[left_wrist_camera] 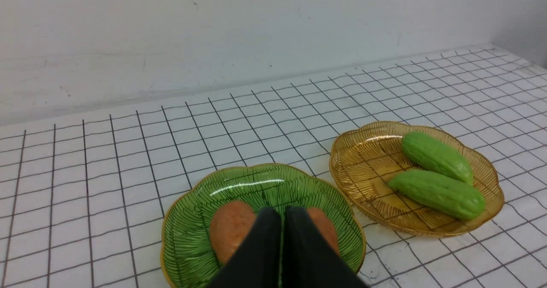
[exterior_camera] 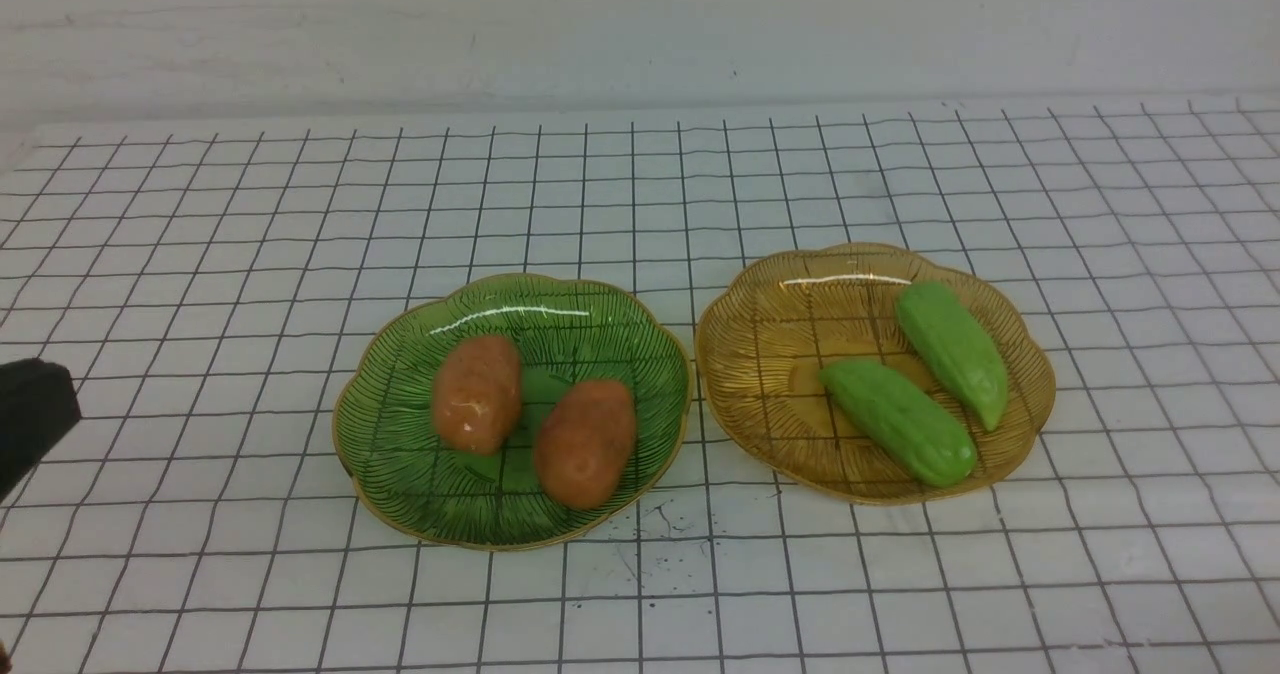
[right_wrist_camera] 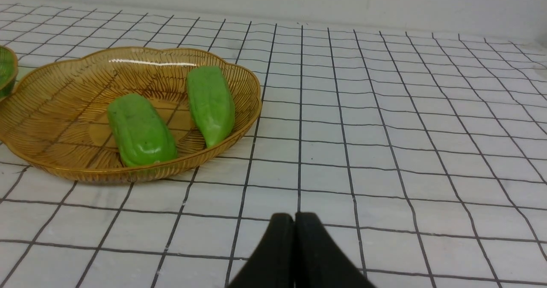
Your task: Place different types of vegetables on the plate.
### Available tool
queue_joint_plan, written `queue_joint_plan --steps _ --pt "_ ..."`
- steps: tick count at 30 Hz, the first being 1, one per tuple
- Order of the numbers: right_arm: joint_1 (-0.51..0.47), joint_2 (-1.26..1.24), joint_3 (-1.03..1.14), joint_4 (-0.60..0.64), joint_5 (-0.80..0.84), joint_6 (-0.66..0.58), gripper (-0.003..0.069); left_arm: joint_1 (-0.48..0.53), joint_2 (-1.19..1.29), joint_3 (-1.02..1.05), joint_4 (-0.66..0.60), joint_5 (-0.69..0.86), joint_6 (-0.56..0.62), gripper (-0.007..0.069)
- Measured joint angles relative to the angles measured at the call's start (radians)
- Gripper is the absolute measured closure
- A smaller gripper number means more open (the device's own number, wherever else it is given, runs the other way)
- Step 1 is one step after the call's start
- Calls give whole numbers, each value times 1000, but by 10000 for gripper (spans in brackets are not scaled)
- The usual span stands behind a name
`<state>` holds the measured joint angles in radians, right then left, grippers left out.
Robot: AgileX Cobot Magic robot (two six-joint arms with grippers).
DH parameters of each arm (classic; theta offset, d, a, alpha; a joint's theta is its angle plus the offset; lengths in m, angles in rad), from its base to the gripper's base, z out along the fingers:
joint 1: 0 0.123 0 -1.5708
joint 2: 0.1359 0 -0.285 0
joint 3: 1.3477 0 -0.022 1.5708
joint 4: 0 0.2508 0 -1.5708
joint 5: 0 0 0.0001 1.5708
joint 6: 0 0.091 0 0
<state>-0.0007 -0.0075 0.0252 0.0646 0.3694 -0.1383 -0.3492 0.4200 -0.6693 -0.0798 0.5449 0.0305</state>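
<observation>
Apparently sorting's done, no pickup due: both tools (left_wrist_camera: 280, 213) (right_wrist_camera: 294, 216) closed, empty; potatoes (exterior_camera: 585, 444) left of gourds (exterior_camera: 898, 421), on separate plates (exterior_camera: 390, 474) (exterior_camera: 770, 434).

We see two brown potatoes (exterior_camera: 530, 419) on the green plate (exterior_camera: 400, 484). We see two green gourds (exterior_camera: 925, 384) on the yellow-brown plate (exterior_camera: 770, 354), off to the right. The two plates sit side by side on our white counter (exterior_camera: 230, 354) with its black crisscross lines. At the left edge, we can see a bit of something black (exterior_camera: 30, 414).
</observation>
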Motion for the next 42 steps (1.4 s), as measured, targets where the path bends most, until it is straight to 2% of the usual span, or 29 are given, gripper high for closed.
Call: queue_joint_plan --steps 10,15,19,27,34,42 --pt "0 0 0 0 0 0 673 0 1 4 7 0 1 632" --pt "0 0 0 0 1 0 673 12 -4 104 21 -52 2 632" --pt "0 0 0 0 1 0 673 86 -80 248 39 -94 2 632" --pt "0 0 -1 0 2 0 673 295 -328 544 59 -108 -2 632" --pt "0 0 -1 0 2 0 673 325 -430 685 63 -121 -2 632" --pt "-1 0 -1 0 3 0 673 325 -431 694 63 -151 0 632"
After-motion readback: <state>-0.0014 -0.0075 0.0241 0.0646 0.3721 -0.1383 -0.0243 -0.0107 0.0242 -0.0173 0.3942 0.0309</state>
